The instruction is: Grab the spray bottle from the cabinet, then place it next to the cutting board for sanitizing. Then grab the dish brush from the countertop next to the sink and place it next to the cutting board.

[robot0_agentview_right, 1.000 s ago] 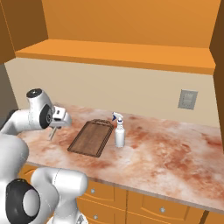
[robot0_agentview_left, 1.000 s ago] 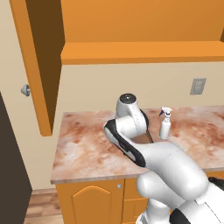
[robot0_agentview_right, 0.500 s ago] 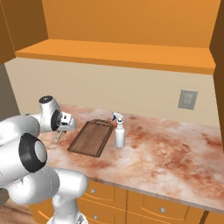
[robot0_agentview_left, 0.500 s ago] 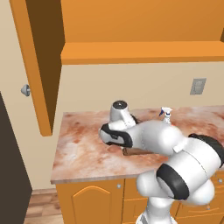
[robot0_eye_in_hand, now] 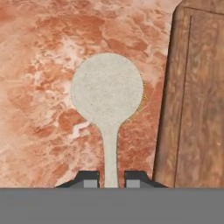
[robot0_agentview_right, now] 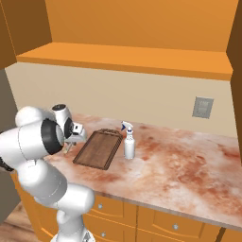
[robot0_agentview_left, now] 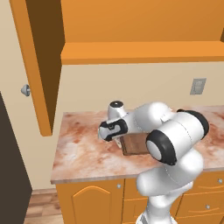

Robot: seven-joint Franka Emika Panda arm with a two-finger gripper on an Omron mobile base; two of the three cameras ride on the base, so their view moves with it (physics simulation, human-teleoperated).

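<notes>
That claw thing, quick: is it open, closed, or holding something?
Gripper: closed, its fingers holding the dish brush by its handle, beside the cutting board.

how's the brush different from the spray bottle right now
The slim cream dish brush with the round pale head is clamped by its handle in the tool, above the marbled red countertop; the small white spray bottle with the blue-tipped nozzle stands upright and free on it. The brush is at one long side of the dark brown wooden cutting board, the bottle at the other.
</notes>
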